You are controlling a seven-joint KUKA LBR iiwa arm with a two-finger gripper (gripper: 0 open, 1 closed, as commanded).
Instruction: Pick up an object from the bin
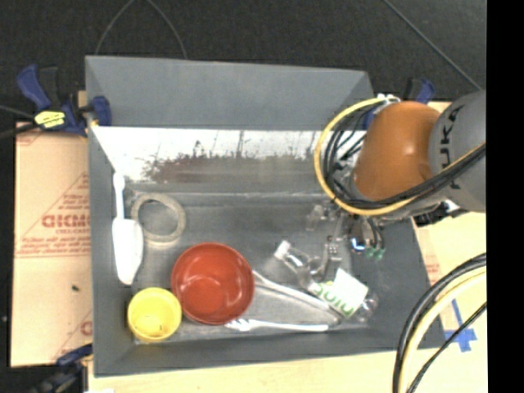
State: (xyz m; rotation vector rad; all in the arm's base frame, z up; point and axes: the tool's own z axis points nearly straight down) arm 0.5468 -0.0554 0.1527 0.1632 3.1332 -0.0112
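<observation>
Bin (229, 97): grey metal, arm enters from the right.

Near-left corner: yellow cup (152, 313), upright, mouth up. Just to its right is a red bowl (213, 285), also mouth up. I cannot tell whether the two touch.

Near edge: long white utensil (282, 327) lying flat. It runs from below the bowl's rim toward the right.

Near-right part: clear plastic bottle with a white and green label, lying tilted. Its neck end (286, 297) stretches toward the bowl.

Jaws: down inside the right half of the bin, just behind the bottle's label. A small clear plastic piece (289, 255) lies just to their left. These two items are the nearest to the jaws. Whether the jaws are apart or closed cannot be told, nor whether anything sits between them.

Left wall: white scoop (125, 248) lying lengthwise along the wall. Just beside it, toward the middle, a clear tape roll (160, 218) lies flat.

Far-right part: orange cover (395, 150) on the wrist, above the jaws. Yellow and black cables (327, 166) loop around its left side.
</observation>
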